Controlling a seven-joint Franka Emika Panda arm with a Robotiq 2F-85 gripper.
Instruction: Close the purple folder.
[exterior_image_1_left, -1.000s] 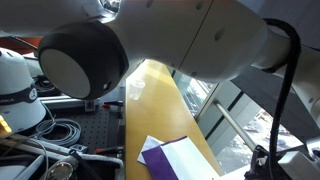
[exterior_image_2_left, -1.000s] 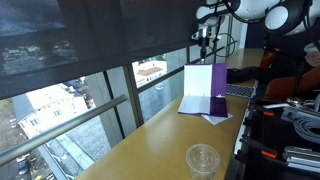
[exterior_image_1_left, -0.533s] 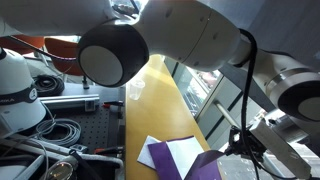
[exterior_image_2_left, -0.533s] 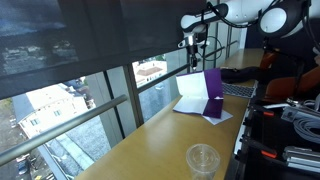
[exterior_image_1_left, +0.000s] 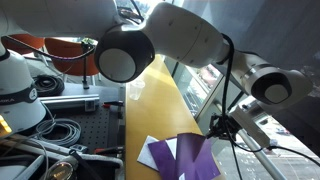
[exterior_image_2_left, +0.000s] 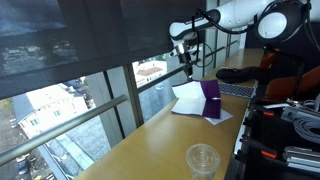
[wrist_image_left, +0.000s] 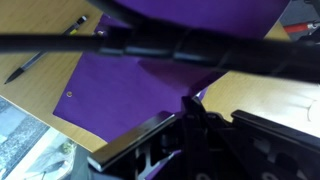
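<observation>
Purple folder half-shut on the bench: light, floppy cover, best nudged at its free edge; gripper jaws look pressed together, holding the cover's edge

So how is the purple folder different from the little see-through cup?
The folder is purple with white paper inside; the cup is clear. The folder is thin and rectangular, with one cover tilted up; the cup is round and stands upright. In an exterior view the folder lies at the table's far end, the cup at the near end. Both rest on the same wooden table.
</observation>
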